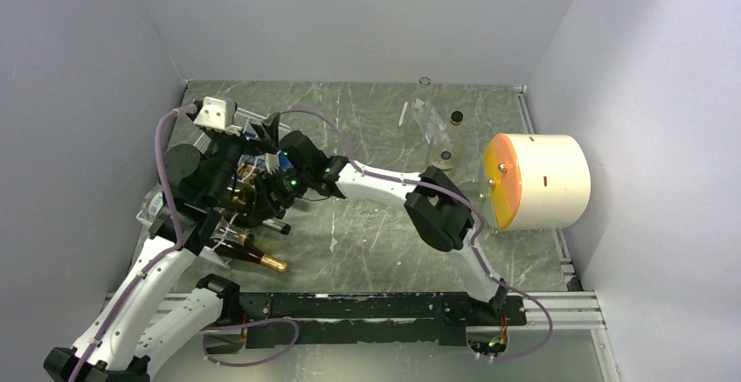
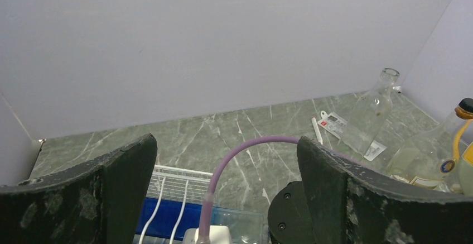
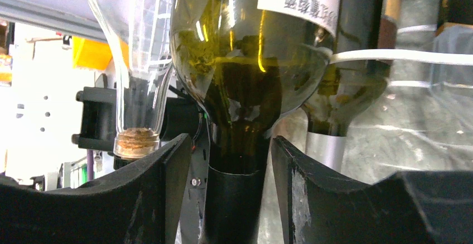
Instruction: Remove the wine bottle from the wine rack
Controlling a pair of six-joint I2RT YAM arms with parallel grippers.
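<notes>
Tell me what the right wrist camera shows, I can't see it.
The right gripper straddles the black-capped neck of a green wine bottle. A clear corked bottle sits left of it, a dark bottle right, crossed by a wine rack wire.

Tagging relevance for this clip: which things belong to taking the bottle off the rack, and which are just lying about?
In the job: wine rack, olive-green wine bottle, right gripper straddling its neck.
Lying about: cream cylinder, clear bottle, capped bottle beside it.

The wine bottle [image 3: 245,82] is tinted olive-green, its neck sheathed black; the bench [image 1: 367,225] is veined grey-green, the cylinder [image 1: 546,181] cream.
</notes>
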